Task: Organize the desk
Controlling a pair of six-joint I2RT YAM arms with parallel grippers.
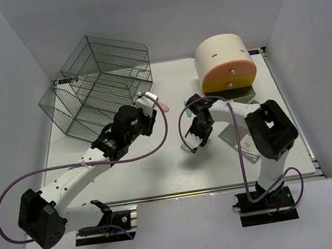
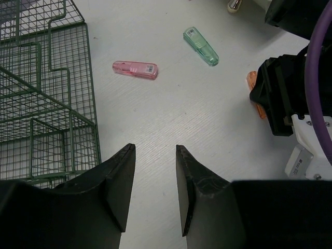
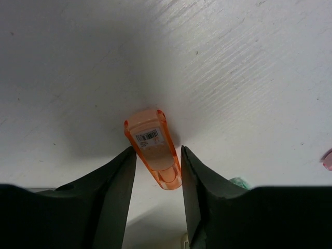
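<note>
Desk [image 1: 161, 175], large flat white tabletop, fills top view under both arms. Left jaws part open, empty, over bare desk; dark wire-mesh cage [image 2: 46, 104] at 9 o'clock, pink translucent oblong piece [image 2: 135, 69] at 12. Right jaws half apart, flanking orange translucent oblong piece [image 3: 153, 150]; cannot tell if gripped.

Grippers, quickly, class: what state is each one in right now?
Left gripper: open, holding nothing.
Right gripper: straddling the orange item; grip cannot be told.

High overhead; only right wrist close above desk [image 1: 161, 181]
</note>
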